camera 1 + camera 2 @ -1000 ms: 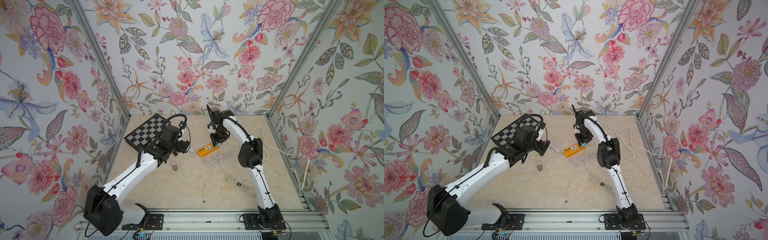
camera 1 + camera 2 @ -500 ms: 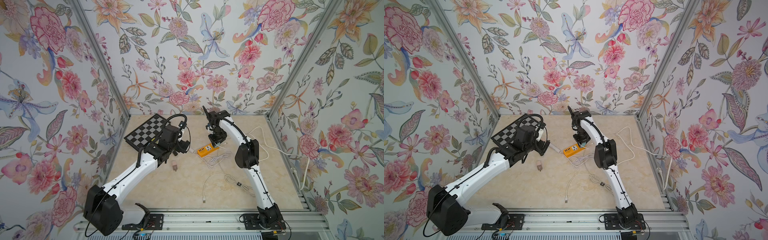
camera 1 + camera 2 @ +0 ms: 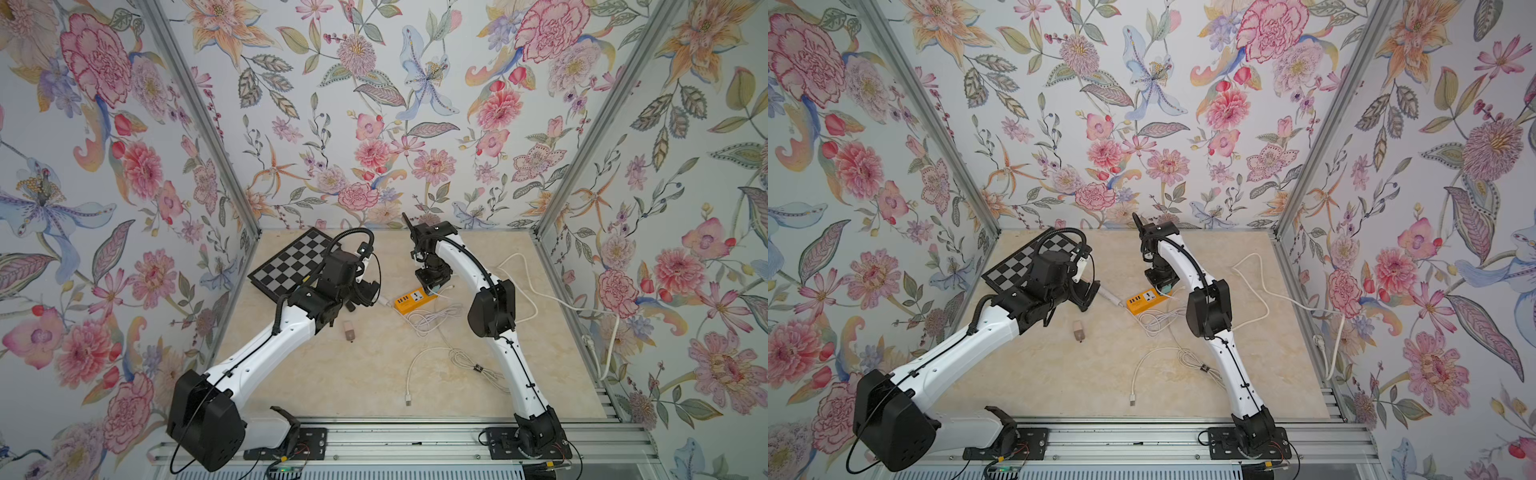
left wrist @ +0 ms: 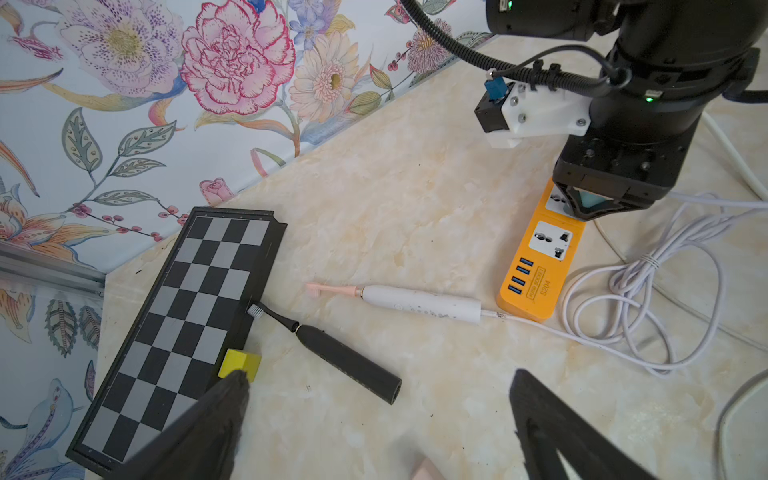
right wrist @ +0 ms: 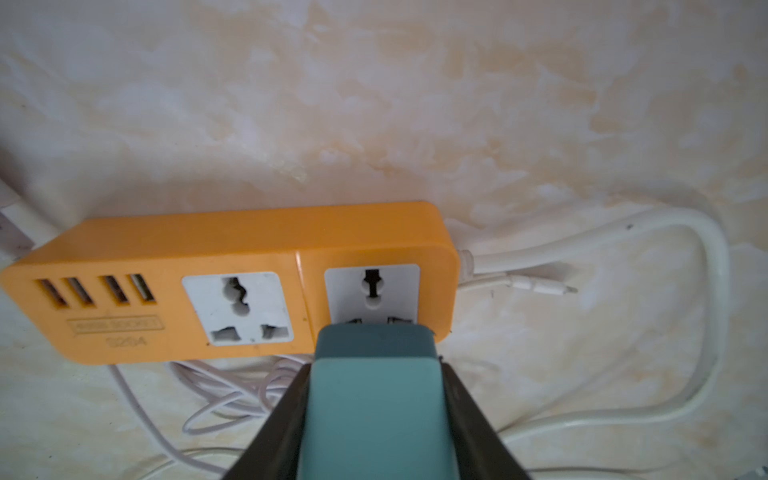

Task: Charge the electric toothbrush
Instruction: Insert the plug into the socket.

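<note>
The white electric toothbrush [image 4: 419,307] with a pink head lies on the table, a thin white cable [image 4: 623,291] running from its base; in a top view the toothbrush [image 3: 1109,295] shows beside the orange power strip [image 3: 409,300] [image 4: 536,266]. My right gripper [image 5: 374,365] [image 3: 430,286] is shut on a teal plug adapter [image 5: 374,399], held right over the strip's end socket [image 5: 372,291]; whether its pins are in is hidden. My left gripper [image 4: 379,376] [image 3: 368,293] hangs open above the table, near a black toothbrush [image 4: 345,361].
A chessboard [image 3: 291,266] lies at the back left with a yellow cube [image 4: 240,363] at its edge. A small pinkish piece [image 3: 349,331] and a loose white USB cable [image 3: 436,361] lie mid-table. The strip's thick white cord [image 5: 665,232] loops right.
The right arm's upper wrist swung slightly left a second ago, then held still, its gripper staying over the power strip. The left arm has not moved.
</note>
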Robot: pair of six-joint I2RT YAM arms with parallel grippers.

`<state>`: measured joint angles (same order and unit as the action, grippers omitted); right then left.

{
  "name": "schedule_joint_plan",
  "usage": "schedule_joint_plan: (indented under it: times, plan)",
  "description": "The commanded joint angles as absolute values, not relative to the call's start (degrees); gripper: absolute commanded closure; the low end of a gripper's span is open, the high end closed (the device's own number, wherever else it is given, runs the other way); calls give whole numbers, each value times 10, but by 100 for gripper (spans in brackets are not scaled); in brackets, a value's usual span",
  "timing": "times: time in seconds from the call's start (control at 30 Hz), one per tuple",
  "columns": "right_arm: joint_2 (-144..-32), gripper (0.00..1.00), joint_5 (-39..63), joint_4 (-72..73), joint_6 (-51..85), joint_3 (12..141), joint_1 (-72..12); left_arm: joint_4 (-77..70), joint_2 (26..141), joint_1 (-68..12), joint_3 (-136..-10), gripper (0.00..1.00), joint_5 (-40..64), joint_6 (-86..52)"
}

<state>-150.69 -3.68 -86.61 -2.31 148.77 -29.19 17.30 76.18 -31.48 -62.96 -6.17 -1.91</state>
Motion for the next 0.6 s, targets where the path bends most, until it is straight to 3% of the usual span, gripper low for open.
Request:
schedule_joint_plan:
  times: [0.0,0.57]
  plan:
    - [-1621,80,-8,-741,-16,1428,-306,177,759,-309,-623,1,-56,-21]
    - [-1506,56,-1,-706,-33,1408,-296,176,759,-309,-623,1,-59,-20]
